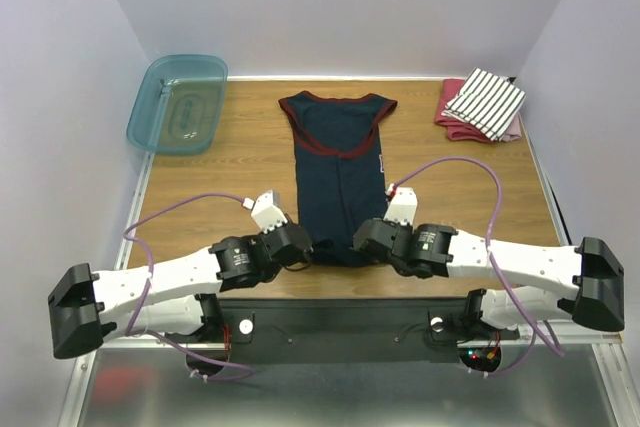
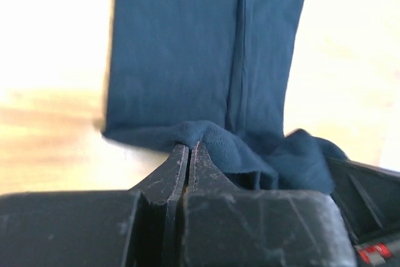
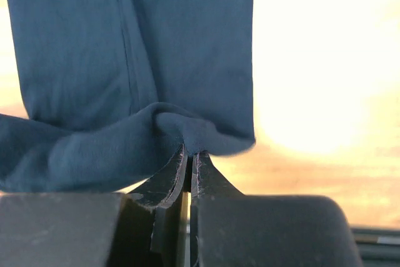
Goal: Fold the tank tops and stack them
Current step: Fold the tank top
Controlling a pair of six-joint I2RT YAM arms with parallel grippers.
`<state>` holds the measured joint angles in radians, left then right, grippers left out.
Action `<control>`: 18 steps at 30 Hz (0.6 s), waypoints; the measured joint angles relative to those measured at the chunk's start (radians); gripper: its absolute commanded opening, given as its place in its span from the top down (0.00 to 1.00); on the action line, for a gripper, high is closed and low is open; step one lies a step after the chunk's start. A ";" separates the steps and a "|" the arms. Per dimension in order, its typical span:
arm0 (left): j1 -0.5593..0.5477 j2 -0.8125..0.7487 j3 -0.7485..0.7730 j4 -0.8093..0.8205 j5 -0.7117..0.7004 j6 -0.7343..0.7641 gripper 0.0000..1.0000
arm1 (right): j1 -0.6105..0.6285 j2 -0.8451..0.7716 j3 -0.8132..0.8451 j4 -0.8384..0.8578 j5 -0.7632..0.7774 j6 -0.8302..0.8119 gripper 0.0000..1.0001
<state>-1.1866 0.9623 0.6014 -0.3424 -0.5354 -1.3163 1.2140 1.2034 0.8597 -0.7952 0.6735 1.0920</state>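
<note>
At the near edge of the tabletop (image 1: 230, 177), both arms lie low & stretch inward from their bases, wrists angled toward each other. L gripper (image 1: 308, 247) sits at the near-left corner of the navy tank top (image 1: 335, 162), R gripper (image 1: 358, 243) at its near-right corner. Each has its jaws clenched on a pinch of the hem, w/ cloth puckering over the tips in both wrist views. Btwn the two grips the hem bunches into soft folds.

Navy tank top lies lengthwise mid-tabletop, neck end away from the arms, body flat w/ a straight ridge running down its length. Red trim edges the neck & armholes; a small white tag shows at its right side. Striped tank top (image 1: 485, 102), white w/ thin dark lines, sits folded at the far-right corner on a folded red cloth (image 1: 448, 119), well apart from the navy one.

Teal bin (image 1: 145, 107) stands at the far-left corner, see-through plastic, its moulded floor showing through.
</note>
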 measured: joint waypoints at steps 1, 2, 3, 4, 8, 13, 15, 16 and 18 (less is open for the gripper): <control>0.027 0.012 0.000 0.024 0.000 0.026 1.00 | -0.018 0.006 0.006 0.013 0.009 -0.020 1.00; 0.046 0.023 0.000 0.045 0.000 0.047 1.00 | -0.033 0.015 0.013 0.026 0.014 -0.042 1.00; 0.068 0.040 0.000 0.071 0.000 0.077 1.00 | -0.053 0.032 0.023 0.055 0.024 -0.074 1.00; 0.085 0.054 0.000 0.087 0.000 0.097 1.00 | -0.069 0.046 0.029 0.075 0.028 -0.096 1.00; 0.159 0.122 0.002 0.164 0.002 0.179 1.00 | -0.130 0.107 0.057 0.161 0.041 -0.192 1.00; 0.290 0.245 0.069 0.253 0.004 0.298 1.00 | -0.264 0.160 0.111 0.292 0.038 -0.339 1.00; 0.330 0.270 0.103 0.268 0.013 0.338 1.00 | -0.314 0.175 0.142 0.314 0.024 -0.380 1.00; 0.347 0.290 0.127 0.275 0.019 0.357 1.00 | -0.331 0.188 0.165 0.324 0.017 -0.402 1.00; 0.402 0.359 0.203 0.308 0.034 0.407 1.00 | -0.394 0.240 0.224 0.371 -0.016 -0.446 1.00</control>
<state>-0.7845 1.3209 0.8043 -0.0345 -0.5011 -0.9092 0.8196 1.4437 1.0840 -0.4240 0.6575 0.6456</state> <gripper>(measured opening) 0.055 0.044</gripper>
